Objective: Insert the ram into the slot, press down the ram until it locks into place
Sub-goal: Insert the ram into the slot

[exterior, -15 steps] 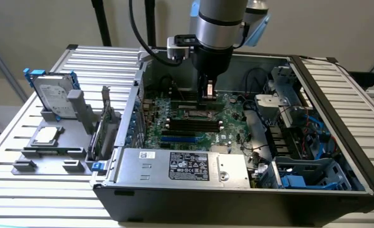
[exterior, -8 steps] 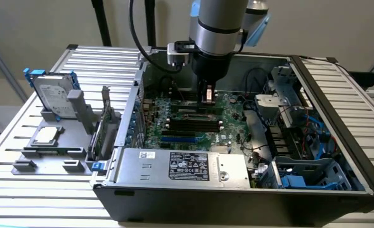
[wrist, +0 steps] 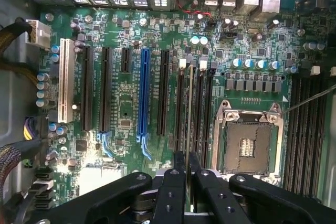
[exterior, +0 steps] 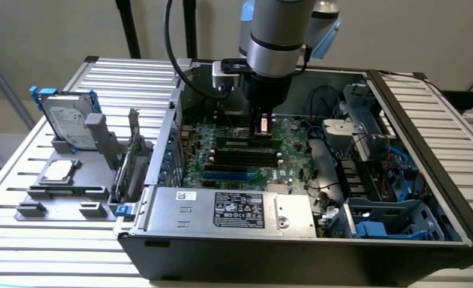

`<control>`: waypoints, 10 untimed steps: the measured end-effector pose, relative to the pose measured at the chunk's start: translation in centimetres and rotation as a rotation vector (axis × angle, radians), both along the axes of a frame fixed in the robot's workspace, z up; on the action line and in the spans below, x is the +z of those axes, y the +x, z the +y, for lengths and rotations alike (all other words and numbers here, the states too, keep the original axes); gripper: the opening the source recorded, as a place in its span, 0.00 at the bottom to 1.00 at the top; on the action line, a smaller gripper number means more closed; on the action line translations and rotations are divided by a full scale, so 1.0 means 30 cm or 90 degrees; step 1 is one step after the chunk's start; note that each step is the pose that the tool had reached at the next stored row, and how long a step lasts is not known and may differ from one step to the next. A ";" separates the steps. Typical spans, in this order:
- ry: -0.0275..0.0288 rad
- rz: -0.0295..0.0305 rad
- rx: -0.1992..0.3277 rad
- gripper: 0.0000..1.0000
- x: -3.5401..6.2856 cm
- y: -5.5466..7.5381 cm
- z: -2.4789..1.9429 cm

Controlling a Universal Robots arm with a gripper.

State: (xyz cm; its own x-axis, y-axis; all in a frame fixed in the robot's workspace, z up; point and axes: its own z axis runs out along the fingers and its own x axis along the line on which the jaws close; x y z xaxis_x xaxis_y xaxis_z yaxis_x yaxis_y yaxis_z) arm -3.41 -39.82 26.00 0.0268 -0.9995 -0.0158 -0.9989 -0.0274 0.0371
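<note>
My gripper (exterior: 260,133) reaches down into the open computer case over the green motherboard (exterior: 289,150). In the wrist view its two black fingers (wrist: 179,163) stand close together, and my gripper (wrist: 187,162) is shut on the ram (wrist: 190,108). The ram shows edge-on as a thin line running away from the fingertips. It lies along a bank of parallel black slots (wrist: 181,108) between two white latches (wrist: 182,63). In the exterior view the ram (exterior: 238,143) is a green strip just beside the fingers. How deep it sits in the slot I cannot tell.
A long blue slot (wrist: 144,93) and further black card slots lie beside the bank. The open CPU socket (wrist: 247,145) is on its other side, with a second bank of black slots (wrist: 307,129) beyond. The power supply (exterior: 232,210), cables (exterior: 325,99) and blue drive cage (exterior: 389,222) crowd the case.
</note>
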 end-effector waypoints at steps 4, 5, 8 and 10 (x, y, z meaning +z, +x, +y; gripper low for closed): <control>0.0000 0.0000 0.000 0.14 -0.002 0.000 0.000; -0.0001 0.0000 0.000 0.14 -0.002 0.000 0.000; 0.0001 0.0000 0.000 0.14 -0.004 0.000 0.000; 0.0000 0.0000 0.000 0.14 -0.005 0.000 0.000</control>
